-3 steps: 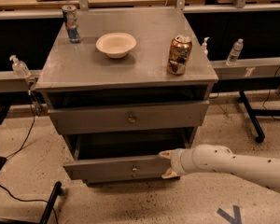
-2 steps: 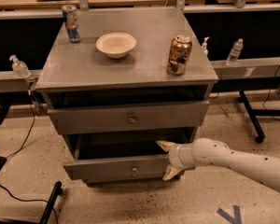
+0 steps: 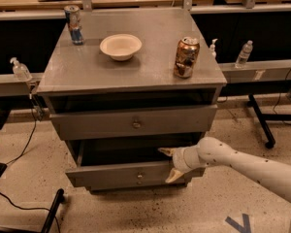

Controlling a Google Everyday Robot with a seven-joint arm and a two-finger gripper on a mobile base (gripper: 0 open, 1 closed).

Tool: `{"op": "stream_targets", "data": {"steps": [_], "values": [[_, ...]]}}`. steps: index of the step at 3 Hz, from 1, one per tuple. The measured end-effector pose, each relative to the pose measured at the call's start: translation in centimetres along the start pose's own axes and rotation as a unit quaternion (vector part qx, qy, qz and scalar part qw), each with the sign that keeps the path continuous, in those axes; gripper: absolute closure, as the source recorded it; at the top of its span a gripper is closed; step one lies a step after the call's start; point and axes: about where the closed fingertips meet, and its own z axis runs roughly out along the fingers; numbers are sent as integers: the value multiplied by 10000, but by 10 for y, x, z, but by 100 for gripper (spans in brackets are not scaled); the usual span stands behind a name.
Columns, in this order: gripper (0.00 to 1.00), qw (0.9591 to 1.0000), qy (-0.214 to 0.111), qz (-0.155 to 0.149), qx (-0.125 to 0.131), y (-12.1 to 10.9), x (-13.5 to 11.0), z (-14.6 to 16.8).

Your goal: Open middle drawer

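Low at the cabinet's (image 3: pixel 136 76) near right, the gripper (image 3: pixel 170 164) spreads its jaws wide, clasping nothing, astride the right end of the middle drawer (image 3: pixel 111 174), which stands partly out, apparently to hook its front and pull

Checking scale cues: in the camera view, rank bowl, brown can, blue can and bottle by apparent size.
1. bowl and brown can, about alike: wider versus taller.
2. blue can, though farther back.
3. bottle.
Gripper sits at the lower drawer's right end.
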Motion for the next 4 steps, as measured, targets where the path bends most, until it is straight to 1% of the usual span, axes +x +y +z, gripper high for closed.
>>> {"op": "stream_targets", "data": {"steps": [1, 2, 3, 4], "values": [[47, 9996, -261, 107, 2, 3, -2, 6], [70, 9990, -429, 145, -7, 3, -9, 3], [83, 9987, -444, 239, -56, 9, -16, -6], [70, 9984, -427, 361, -110, 16, -19, -14]]}}
